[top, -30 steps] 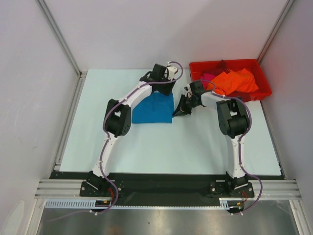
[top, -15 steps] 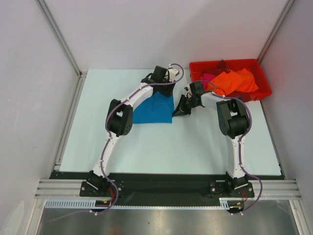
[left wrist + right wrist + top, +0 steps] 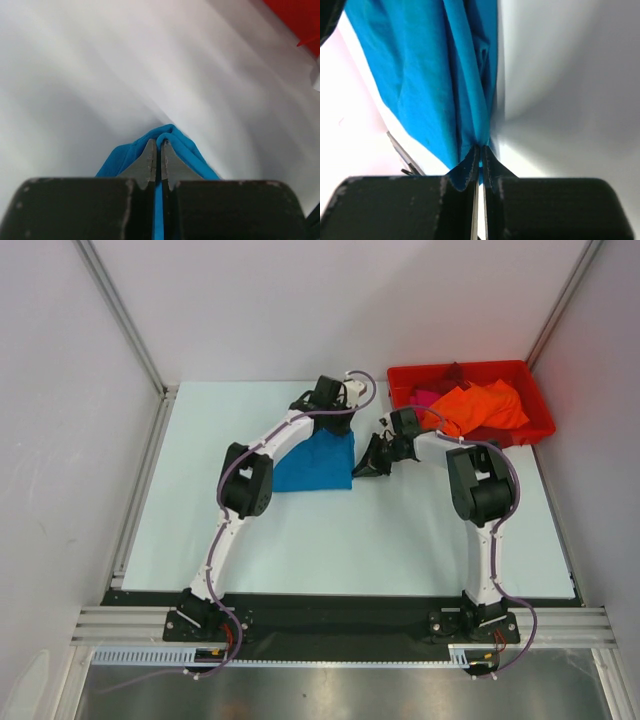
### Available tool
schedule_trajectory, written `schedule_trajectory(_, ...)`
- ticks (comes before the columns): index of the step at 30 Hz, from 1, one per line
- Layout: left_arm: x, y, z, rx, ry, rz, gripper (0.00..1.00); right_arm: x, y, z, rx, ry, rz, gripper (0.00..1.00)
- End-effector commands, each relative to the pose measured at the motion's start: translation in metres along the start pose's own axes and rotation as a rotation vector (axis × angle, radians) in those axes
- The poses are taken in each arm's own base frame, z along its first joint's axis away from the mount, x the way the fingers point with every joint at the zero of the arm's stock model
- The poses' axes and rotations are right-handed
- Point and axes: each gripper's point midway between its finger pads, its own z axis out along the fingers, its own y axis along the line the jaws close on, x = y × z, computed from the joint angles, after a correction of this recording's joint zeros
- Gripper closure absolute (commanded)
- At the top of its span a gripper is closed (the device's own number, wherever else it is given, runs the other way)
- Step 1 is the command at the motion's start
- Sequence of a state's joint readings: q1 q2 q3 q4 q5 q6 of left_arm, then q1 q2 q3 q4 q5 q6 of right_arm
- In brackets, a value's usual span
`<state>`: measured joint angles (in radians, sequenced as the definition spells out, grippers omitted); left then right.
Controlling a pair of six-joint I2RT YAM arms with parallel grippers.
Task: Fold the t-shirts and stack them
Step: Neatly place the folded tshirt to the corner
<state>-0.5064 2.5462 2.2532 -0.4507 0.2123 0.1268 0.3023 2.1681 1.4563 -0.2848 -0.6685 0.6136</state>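
A teal-blue t-shirt (image 3: 315, 462) lies folded flat at the table's far middle. My left gripper (image 3: 336, 422) sits at its far right corner. In the left wrist view the left gripper (image 3: 158, 146) is shut, and a pinched ridge of teal cloth (image 3: 182, 146) wraps its tips. My right gripper (image 3: 366, 468) holds the shirt's near right corner. In the right wrist view the right gripper (image 3: 480, 149) is shut on a gathered edge of the cloth (image 3: 435, 75). An orange t-shirt (image 3: 482, 405) and a magenta one (image 3: 424, 397) lie in the bin.
A red plastic bin (image 3: 545, 427) stands at the far right of the table, close behind my right arm, and its corner shows in the left wrist view (image 3: 300, 20). White walls with metal posts enclose the table on three sides.
My left gripper has closed onto the shirt's far right corner. The right gripper has stayed shut on its corner, and the shirt has barely shifted.
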Motion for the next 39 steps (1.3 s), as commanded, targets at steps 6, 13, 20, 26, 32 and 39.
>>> schedule_trajectory(6,-0.074,-0.003,-0.047,-0.029,-0.197,-0.023,1.00,-0.003,0.033,-0.021,-0.125,-0.046,0.006,1.00)
schedule_trajectory(13,-0.074,-0.003,-0.045,-0.033,-0.205,-0.068,1.00,0.014,0.023,0.000,-0.160,0.023,0.043,1.00)
schedule_trajectory(20,-0.071,-0.004,-0.032,-0.018,-0.203,-0.106,1.00,0.035,0.004,0.014,-0.144,0.076,0.057,1.00)
schedule_trajectory(26,-0.065,-0.002,-0.018,-0.020,-0.203,-0.117,0.99,0.048,-0.012,0.019,-0.116,0.109,0.054,1.00)
schedule_trajectory(32,-0.059,0.002,-0.008,-0.030,-0.192,-0.121,1.00,0.035,-0.019,0.015,-0.058,0.091,0.032,0.86)
schedule_trajectory(39,-0.062,0.010,-0.012,-0.037,-0.204,-0.168,0.62,0.013,-0.001,-0.003,-0.048,0.049,0.008,0.59)
